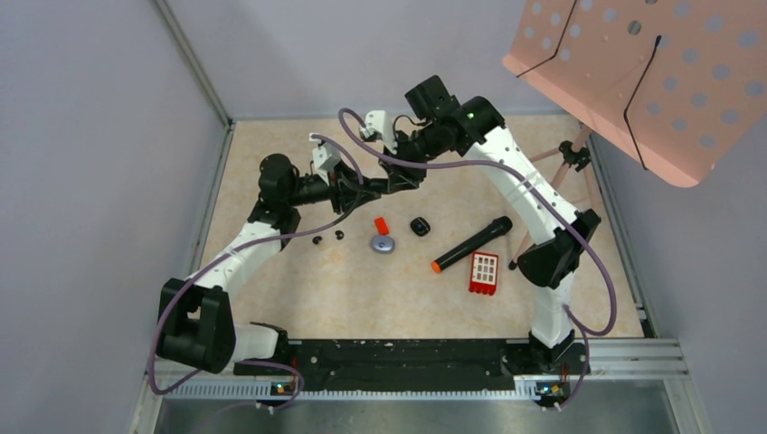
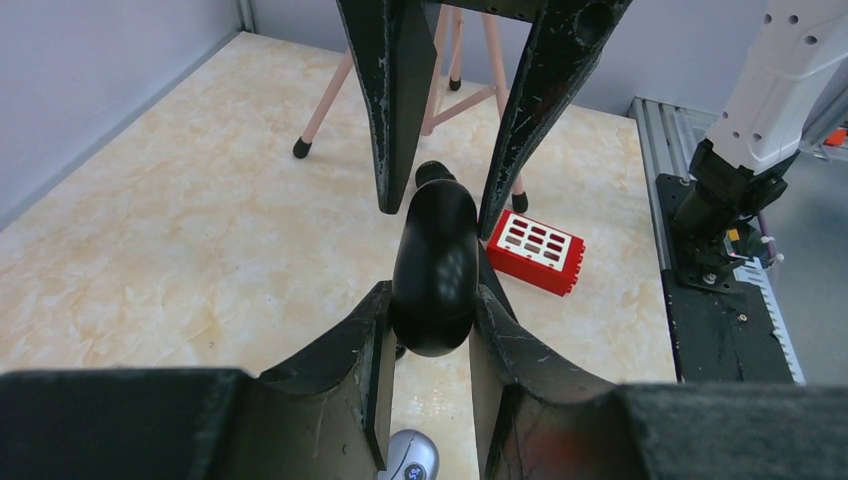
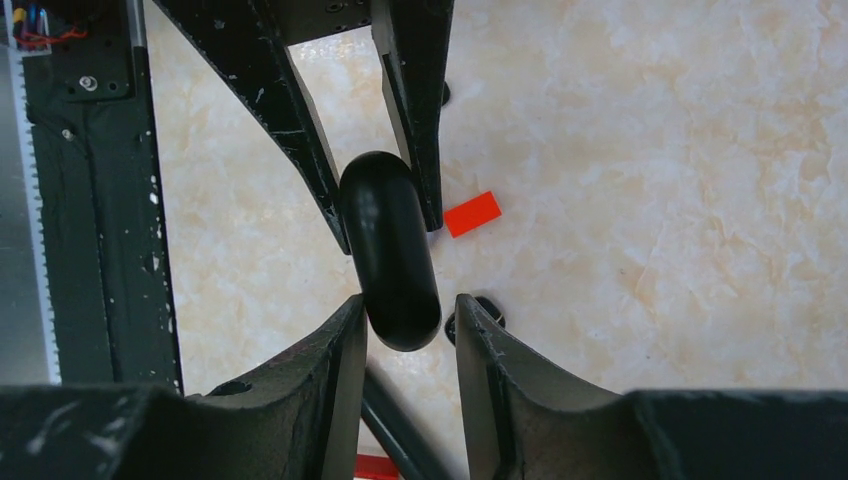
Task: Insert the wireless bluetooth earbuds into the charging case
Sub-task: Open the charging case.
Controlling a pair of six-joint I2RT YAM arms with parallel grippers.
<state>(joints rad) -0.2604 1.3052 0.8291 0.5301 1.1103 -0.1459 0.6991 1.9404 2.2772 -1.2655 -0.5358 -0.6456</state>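
The left gripper point(image 2: 430, 302) is clenched on a glossy black oval charging case point(image 2: 434, 270), whose contents cannot be seen. The right gripper point(image 3: 410, 306) straddles its far end, slackened, with a gap at one finger. Two tiny black earbuds point(image 1: 340, 236) lie on the beige marbled tabletop point(image 1: 362, 298) below, outside the case.

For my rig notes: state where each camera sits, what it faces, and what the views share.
Top external: above and behind the robot, looking down on the table; left arm and right arm show.
Left wrist: behind the left gripper, facing the red block; its fingers clamp the black case.
Right wrist: behind the right gripper, facing down at the table; its open fingers flank the case.
Shared: both wrist views show the case and the other gripper's fingers.
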